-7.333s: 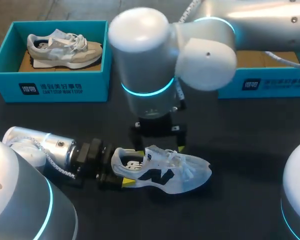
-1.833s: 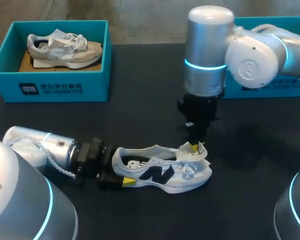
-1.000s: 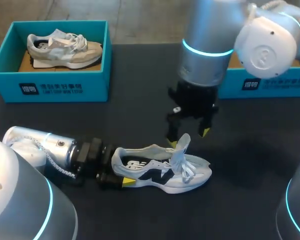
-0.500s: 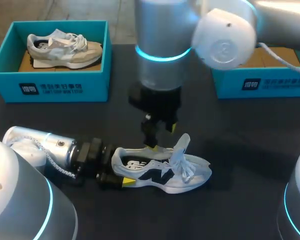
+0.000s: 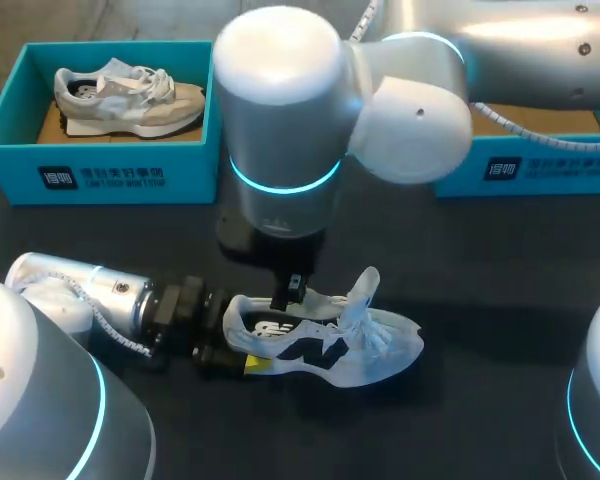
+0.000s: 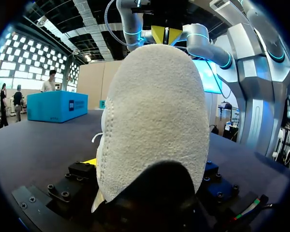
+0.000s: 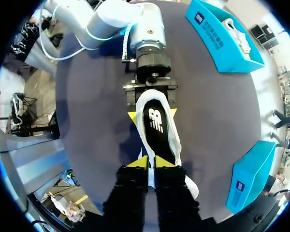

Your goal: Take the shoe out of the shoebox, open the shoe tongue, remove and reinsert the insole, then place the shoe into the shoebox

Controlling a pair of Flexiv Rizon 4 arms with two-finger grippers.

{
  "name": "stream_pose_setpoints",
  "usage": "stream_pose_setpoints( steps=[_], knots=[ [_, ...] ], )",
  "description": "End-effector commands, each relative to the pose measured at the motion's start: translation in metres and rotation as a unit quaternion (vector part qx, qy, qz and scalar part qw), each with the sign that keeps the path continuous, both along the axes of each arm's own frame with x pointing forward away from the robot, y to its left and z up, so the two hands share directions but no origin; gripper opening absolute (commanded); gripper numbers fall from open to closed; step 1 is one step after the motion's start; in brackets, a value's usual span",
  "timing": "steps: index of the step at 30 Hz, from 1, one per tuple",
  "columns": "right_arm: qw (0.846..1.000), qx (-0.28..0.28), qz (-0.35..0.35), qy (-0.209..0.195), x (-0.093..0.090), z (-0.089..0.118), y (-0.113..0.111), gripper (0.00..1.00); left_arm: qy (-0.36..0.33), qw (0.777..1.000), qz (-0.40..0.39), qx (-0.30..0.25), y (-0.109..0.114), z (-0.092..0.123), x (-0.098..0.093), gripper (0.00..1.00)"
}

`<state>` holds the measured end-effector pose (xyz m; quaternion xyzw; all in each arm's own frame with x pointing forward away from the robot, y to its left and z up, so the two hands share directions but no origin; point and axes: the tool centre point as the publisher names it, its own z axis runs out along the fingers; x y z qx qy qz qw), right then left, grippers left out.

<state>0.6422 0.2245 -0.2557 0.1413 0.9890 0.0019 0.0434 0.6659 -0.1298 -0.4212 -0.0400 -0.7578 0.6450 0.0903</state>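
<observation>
A dark table [image 5: 500, 300] carries a blue shoebox [image 5: 100, 175] and a second box [image 5: 540, 170], both well beyond the jaws. A white shoe [image 5: 320, 345] lies upright, its heel clamped in the left gripper [image 5: 242, 335]. The right gripper [image 7: 151, 162] hangs over its opening, jaws nearly together.

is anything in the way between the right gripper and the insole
Nothing visible. The right gripper hangs over the shoe opening with the insole bare below it. The tongue stands up toward the toe, and the left gripper clamps only the heel.
</observation>
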Motion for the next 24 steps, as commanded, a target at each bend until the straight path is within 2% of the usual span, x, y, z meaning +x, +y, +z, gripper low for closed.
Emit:
stream_pose_setpoints(
  steps=[1,3,9,16,24],
  knots=[
    [1.0,0.017,0.001,-0.002,0.0,0.0,-0.008,0.0,0.0,1.0,0.001,0.0,0.0,-0.002,0.0,0.0],
    [1.0,0.012,0.016,-0.013,0.002,-0.008,-0.005,0.0,0.0,1.0,0.001,0.0,0.0,-0.002,0.0,0.0],
    [0.999,0.016,0.037,-0.009,0.007,-0.029,-0.002,0.0,0.0,1.0,0.001,0.0,0.0,-0.002,0.0,0.0],
    [0.999,0.025,0.041,-0.011,0.009,-0.055,-0.001,0.0,0.0,1.0,0.001,0.0,0.0,-0.002,0.0,0.0],
    [0.999,0.014,0.042,-0.027,0.008,-0.076,0.012,0.0,0.0,1.0,0.001,0.0,0.0,-0.002,0.0,0.0]
  ],
)
